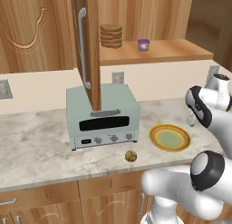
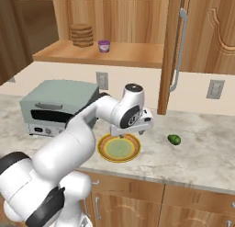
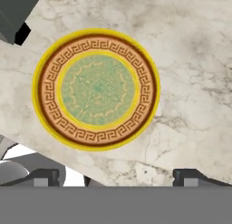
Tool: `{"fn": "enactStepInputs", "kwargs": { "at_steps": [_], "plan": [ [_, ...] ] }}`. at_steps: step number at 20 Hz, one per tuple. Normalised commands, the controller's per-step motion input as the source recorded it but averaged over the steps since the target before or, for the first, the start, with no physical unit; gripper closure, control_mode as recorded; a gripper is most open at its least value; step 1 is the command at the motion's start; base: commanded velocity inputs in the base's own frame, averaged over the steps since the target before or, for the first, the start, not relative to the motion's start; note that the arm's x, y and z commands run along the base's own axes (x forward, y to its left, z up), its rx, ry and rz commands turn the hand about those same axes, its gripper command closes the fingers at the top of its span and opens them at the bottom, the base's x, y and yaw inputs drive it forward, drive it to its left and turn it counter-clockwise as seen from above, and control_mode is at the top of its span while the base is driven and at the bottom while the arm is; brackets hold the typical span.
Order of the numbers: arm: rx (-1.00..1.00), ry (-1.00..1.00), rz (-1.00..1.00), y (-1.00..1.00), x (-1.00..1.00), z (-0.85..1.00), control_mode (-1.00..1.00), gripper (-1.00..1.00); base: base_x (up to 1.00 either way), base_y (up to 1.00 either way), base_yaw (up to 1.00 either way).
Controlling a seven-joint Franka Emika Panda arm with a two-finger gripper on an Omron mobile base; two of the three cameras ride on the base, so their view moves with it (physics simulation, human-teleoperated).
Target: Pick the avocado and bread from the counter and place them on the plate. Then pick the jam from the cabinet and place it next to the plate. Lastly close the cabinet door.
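I'm in a rendered kitchen: marbled bench (image 1: pixel 36 146) over wooden drawers (image 1: pixel 41 198) at bottom, toaster oven (image 1: pixel 102 116) mid-frame, wall cabinet (image 1: pixel 149 19) with open door (image 1: pixel 90 46) up top.

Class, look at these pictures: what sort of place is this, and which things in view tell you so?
Most likely a kitchen, computer-rendered: a marbled stone counter over wooden drawers, a toaster oven standing on it beside a plate, and an open wall cabinet holding a jam jar.
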Motion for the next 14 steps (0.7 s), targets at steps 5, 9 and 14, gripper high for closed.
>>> {"fn": "enactStepInputs", "kwargs": {
  "at_steps": [5,9,14],
  "plan": [
    [0.00,0.00,0.03,-0.47,0.13,-0.19,-1.00,-1.00,0.00,0.00,0.00],
    [0.00,0.00,0.03,-0.40,0.16,-0.11,-1.00,-1.00,0.00,0.00,0.00],
    [0.00,0.00,0.03,-0.35,0.21,-0.09,-1.00,-1.00,0.00,0.00,0.00]
  ]
}}
